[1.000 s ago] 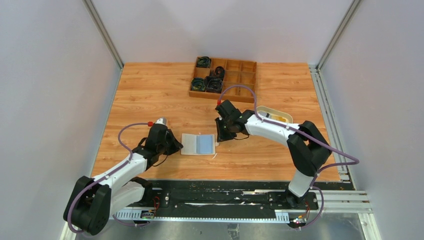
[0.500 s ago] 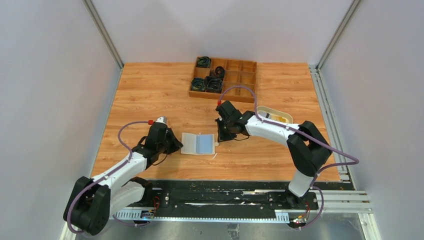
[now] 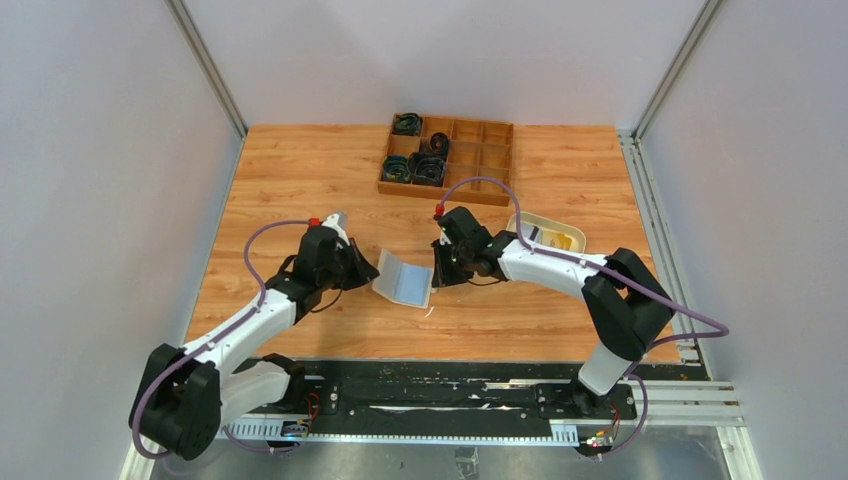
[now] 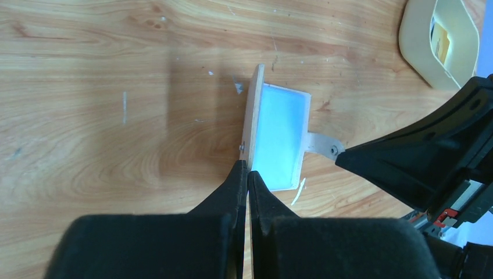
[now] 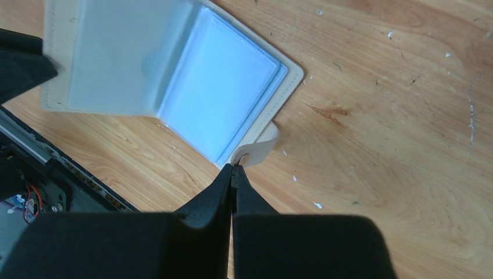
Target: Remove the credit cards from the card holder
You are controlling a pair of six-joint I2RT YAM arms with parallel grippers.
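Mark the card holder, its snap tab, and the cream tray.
card holder (image 3: pixel 403 281): top external view, pale inner face.
snap tab (image 5: pixel 260 152): right wrist view, curled strap.
cream tray (image 4: pixel 414 43): left wrist view, left rim.

Two arms up from the black base rail (image 3: pixel 430 400): left arm (image 3: pixel 240 330) and right arm (image 3: pixel 548 263), white shells, black joints. A purple cable (image 3: pixel 478 180) loops along each, red plug (image 3: pixel 438 211) at the end farthest from the rail. Left gripper (image 4: pixel 247 170) and right gripper (image 5: pixel 232 168): matte black, fingers tapering to thin wedges.
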